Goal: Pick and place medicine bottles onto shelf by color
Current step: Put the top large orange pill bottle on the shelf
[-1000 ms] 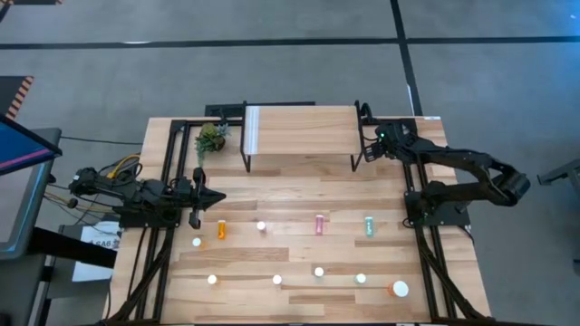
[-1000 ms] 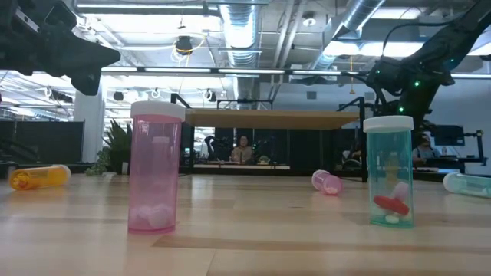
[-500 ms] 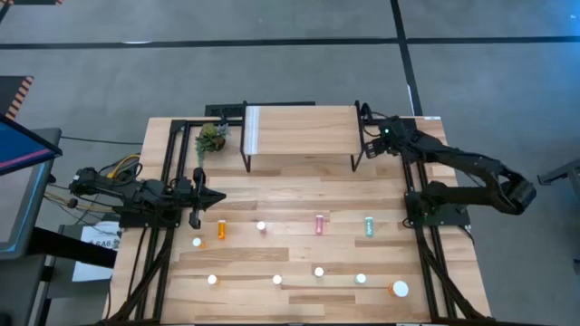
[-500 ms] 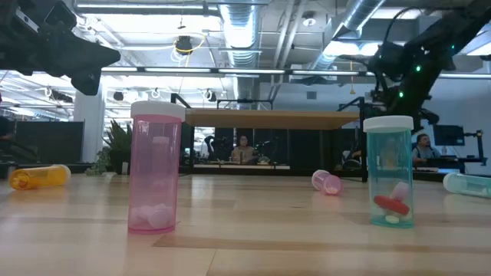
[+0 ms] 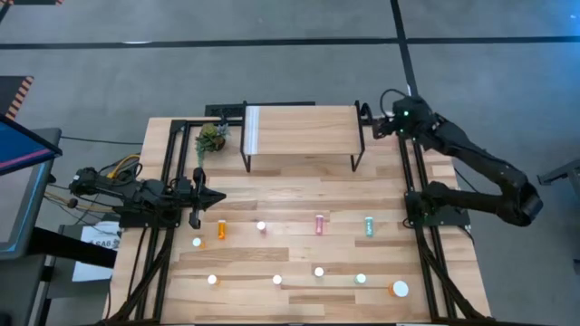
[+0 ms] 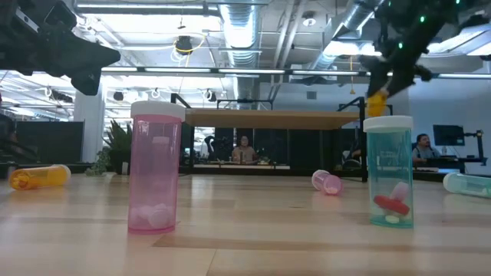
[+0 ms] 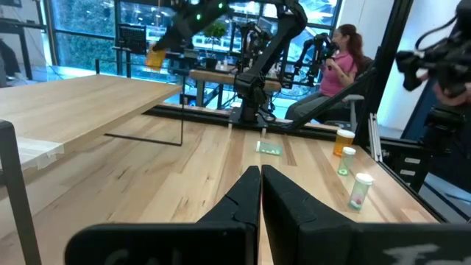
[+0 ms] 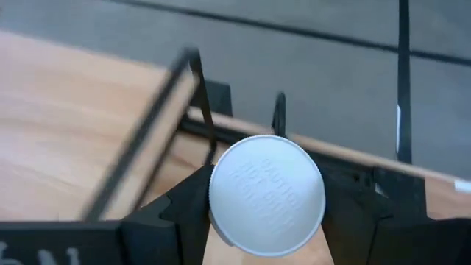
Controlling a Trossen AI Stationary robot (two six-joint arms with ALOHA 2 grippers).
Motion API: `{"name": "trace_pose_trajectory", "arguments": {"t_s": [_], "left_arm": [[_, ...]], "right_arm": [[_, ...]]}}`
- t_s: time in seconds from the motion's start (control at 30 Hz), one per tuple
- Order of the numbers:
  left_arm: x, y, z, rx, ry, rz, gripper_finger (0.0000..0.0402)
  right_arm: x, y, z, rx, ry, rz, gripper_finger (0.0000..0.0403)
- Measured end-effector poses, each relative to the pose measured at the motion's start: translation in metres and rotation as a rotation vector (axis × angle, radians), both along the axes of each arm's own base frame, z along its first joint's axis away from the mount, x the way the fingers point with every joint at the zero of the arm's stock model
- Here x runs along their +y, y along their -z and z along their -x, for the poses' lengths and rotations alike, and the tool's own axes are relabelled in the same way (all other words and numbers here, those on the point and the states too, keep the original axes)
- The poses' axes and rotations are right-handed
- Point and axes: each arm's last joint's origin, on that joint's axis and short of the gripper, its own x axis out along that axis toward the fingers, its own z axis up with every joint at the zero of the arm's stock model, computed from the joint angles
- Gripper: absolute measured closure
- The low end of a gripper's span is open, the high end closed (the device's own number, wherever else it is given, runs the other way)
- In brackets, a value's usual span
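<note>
Gripping an orange bottle (image 8: 266,195), right hand (image 8: 268,213) beside shelf (image 5: 299,129).

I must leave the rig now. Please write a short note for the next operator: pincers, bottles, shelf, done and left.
Right pincer: shut on an orange bottle, raised beside the shelf's right end.
Left pincer: shut, holding nothing, waiting at the table's left edge.
Shelf: no bottle on it yet.
On the table: one orange, one pink and one teal bottle lying down, others standing nearer the front edge.
Left: place the held bottle, then sort the rest by color.
</note>
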Motion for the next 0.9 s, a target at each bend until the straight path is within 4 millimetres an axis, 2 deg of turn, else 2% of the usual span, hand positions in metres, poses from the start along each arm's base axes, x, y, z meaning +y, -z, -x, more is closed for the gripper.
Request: {"name": "trace_pose_trajectory", "arguments": {"t_s": [0.2, 0.43, 0.7, 0.9], "left_arm": [[0.000, 0.000, 0.000, 0.000, 0.000, 0.000, 0.0401], [0.000, 0.000, 0.000, 0.000, 0.000, 0.000, 0.0401], [0.000, 0.000, 0.000, 0.000, 0.000, 0.000, 0.0401], [0.000, 0.000, 0.000, 0.000, 0.000, 0.000, 0.0401]], "right_arm": [[0.006, -0.036, -0.013, -0.059, -0.081, 0.076, 0.0182], [0.000, -0.061, -0.041, -0.078, -0.153, 0.093, 0.0175], [-0.026, -0.073, -0.091, 0.004, -0.224, 0.069, 0.0177], [-0.044, -0.068, -0.114, 0.103, -0.243, 0.008, 0.0174]]}}
